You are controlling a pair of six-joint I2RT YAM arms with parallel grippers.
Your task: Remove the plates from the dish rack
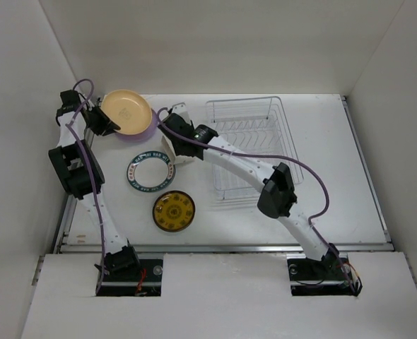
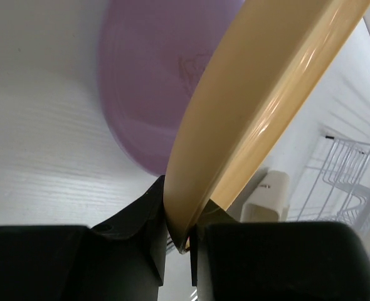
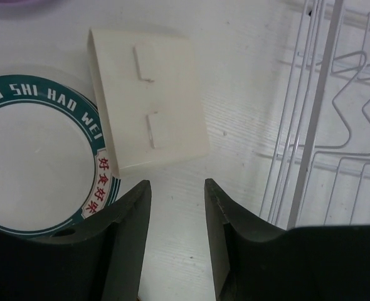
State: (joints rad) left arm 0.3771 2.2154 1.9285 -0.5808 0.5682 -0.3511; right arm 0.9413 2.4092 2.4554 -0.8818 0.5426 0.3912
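Closest to the lens, the left gripper has its jaws clamped narrow on the rim of the tan plate. It holds that plate over the lavender plate, at about ten o'clock on the table. Whether the two plates touch cannot be told.

By size, the dish rack comes first. It sits just past the table's middle toward two o'clock, and no plate shows between the wires that are visible, though the right arm crosses its five o'clock corner. The teal-rimmed plate lies flat at about nine o'clock, with the amber plate just beside it toward five o'clock, both well clear of the rack. The cream cup lies on its side between the teal-rimmed plate and the rack. The right gripper hangs just above the cup with its jaws parted to a middling gap and nothing between them.

My read is that the unloading is near its end, and the step in hand is setting down the tan plate. The next move calls for levelling the plate, lowering it squarely onto the lavender one, then opening the jaws and backing off toward eight o'clock without dragging the stack.
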